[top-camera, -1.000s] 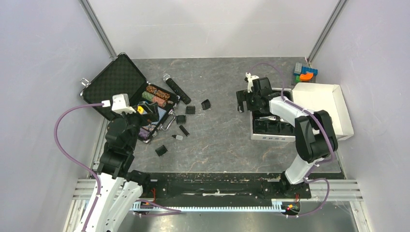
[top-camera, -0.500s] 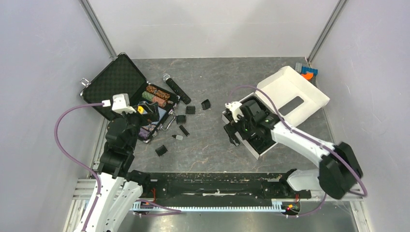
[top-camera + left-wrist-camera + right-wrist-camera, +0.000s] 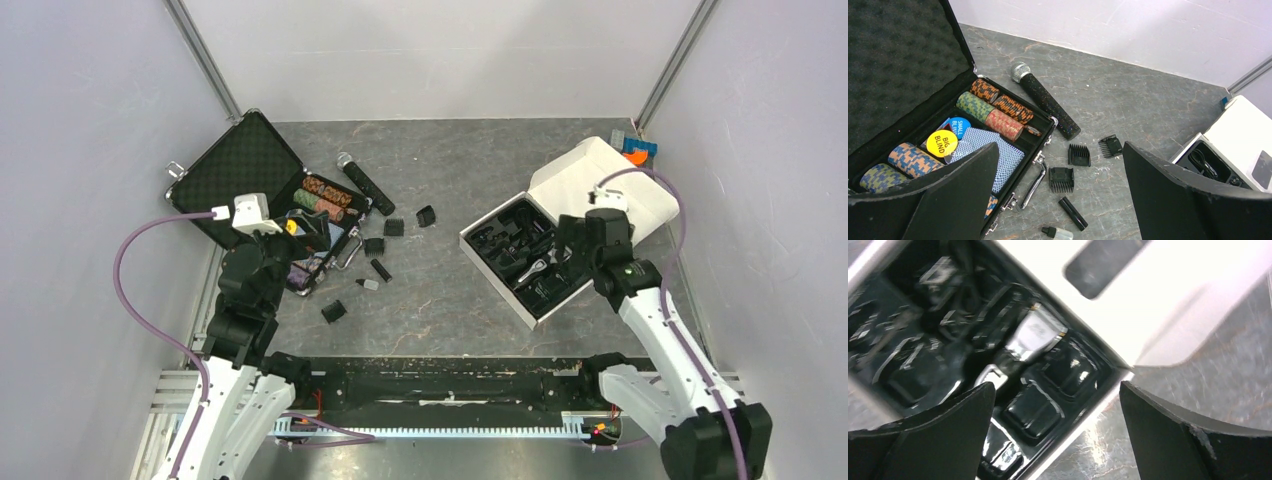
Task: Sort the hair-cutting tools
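We see three black comb attachments (image 3: 1079,154) lying loose on the grey bench (image 3: 450,160), just beyond the handle side of the open poker chip case (image 3: 898,60) and near the tail of the microphone (image 3: 1045,100). A fourth comb (image 3: 334,311) sits apart, closer to the left arm's base. The silver-and-black hair clipper (image 3: 1037,334) rests in the black moulded tray of the white box (image 3: 497,282), which sits turned at an angle on the right half of the bench with its lid folded back.

Our left arm rises from its base and holds its wrist above the near edge of the case, with the left fingers (image 3: 958,200) spread wide and empty, framing the combs. Our right arm reaches up from the near right, bent at the elbow, its wrist tipped down over the tray's right corner. The right fingers (image 3: 1178,440) stand wide apart above the clipper, gripping nothing.
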Tool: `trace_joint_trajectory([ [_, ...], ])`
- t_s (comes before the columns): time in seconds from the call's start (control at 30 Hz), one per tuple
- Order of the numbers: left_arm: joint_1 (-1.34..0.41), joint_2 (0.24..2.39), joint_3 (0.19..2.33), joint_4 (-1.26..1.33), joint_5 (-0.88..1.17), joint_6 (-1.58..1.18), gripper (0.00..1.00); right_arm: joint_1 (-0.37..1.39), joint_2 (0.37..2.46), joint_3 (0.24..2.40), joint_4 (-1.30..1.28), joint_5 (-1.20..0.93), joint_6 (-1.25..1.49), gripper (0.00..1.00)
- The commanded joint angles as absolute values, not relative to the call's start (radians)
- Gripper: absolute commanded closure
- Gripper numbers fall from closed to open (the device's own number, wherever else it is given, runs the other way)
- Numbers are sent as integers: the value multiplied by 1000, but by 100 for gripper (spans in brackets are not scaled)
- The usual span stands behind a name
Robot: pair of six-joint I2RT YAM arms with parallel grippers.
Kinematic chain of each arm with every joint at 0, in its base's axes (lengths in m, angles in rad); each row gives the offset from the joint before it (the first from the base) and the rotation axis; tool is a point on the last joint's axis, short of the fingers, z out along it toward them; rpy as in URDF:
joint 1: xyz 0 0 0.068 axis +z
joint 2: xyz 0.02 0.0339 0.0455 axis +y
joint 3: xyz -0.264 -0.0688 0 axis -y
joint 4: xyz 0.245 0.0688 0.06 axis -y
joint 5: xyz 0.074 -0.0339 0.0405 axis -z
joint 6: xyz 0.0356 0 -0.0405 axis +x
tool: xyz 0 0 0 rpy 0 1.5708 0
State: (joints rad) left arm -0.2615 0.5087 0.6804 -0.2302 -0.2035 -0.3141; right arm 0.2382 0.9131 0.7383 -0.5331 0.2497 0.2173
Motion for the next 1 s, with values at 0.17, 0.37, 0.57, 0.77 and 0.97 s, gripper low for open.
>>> trace_joint_trajectory([
  [0.17,-266,494,681,-200,-203,-353,0,6,967,583,-295,233,387,2],
  [0.37,-267,492,680,-199,-204,-351,0,-40,1155,614,-128,205,262,2],
  [0.57,-267,498,680,-197,-204,-351,0,-37,1353,756,-24,-30,140,1],
  [0.77,-268,499,678,-194,-204,-351,0,-6,1461,906,-103,-88,89,2],
  [0.97,-270,505,676,-191,-197,-352,0,57,1399,894,-162,148,117,2],
])
